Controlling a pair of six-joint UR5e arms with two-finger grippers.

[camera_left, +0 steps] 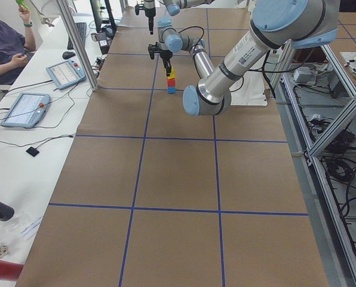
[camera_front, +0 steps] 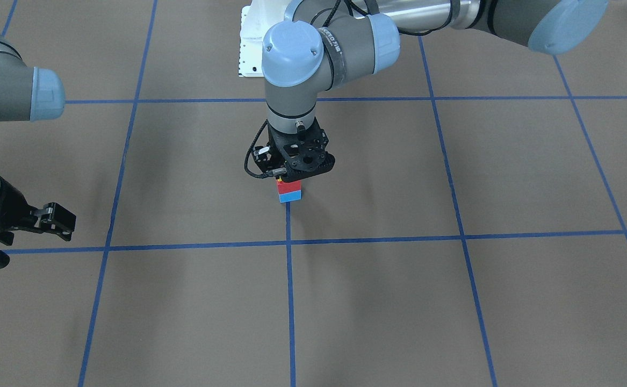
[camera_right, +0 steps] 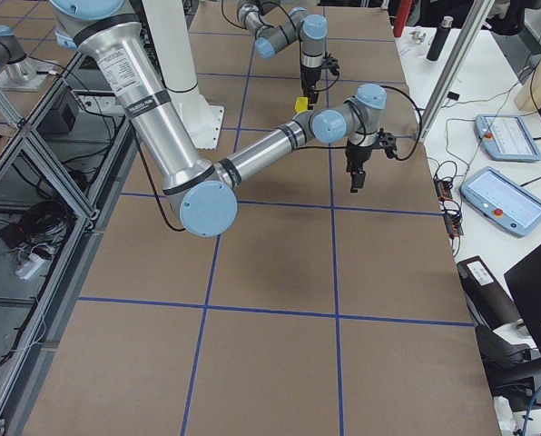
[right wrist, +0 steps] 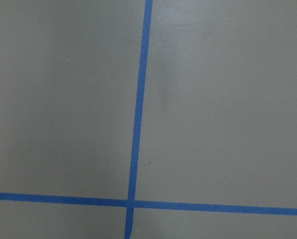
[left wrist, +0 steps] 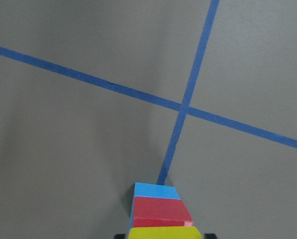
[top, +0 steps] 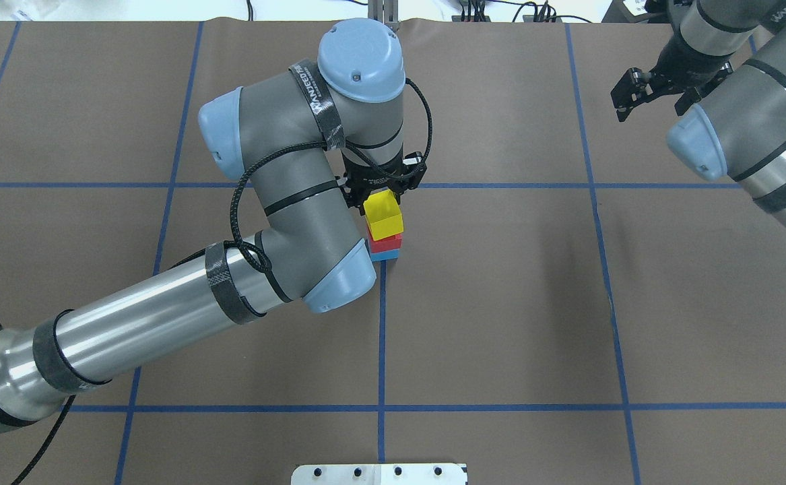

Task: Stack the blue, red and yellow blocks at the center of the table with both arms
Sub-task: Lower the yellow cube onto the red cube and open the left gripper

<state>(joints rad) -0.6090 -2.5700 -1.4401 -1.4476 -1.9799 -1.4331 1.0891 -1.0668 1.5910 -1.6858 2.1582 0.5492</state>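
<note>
A stack stands at the table's center: blue block (camera_front: pixel 290 197) at the bottom, red block (camera_front: pixel 289 187) on it, yellow block (top: pixel 384 215) on top. My left gripper (top: pixel 382 195) points straight down over the stack and is shut on the yellow block, which rests on the red one. The left wrist view shows blue (left wrist: pixel 156 190), red (left wrist: pixel 161 211) and yellow (left wrist: pixel 163 233), with a fingertip on each side of the yellow. My right gripper (top: pixel 655 101) is open and empty, far off at the table's right side.
Blue tape lines (camera_front: pixel 289 301) divide the brown table into squares, and the stack sits on one line near a crossing. The robot's white base plate (camera_front: pixel 250 48) is behind the stack. The left arm's elbow (top: pixel 339 283) is raised, well off to one side of the stack.
</note>
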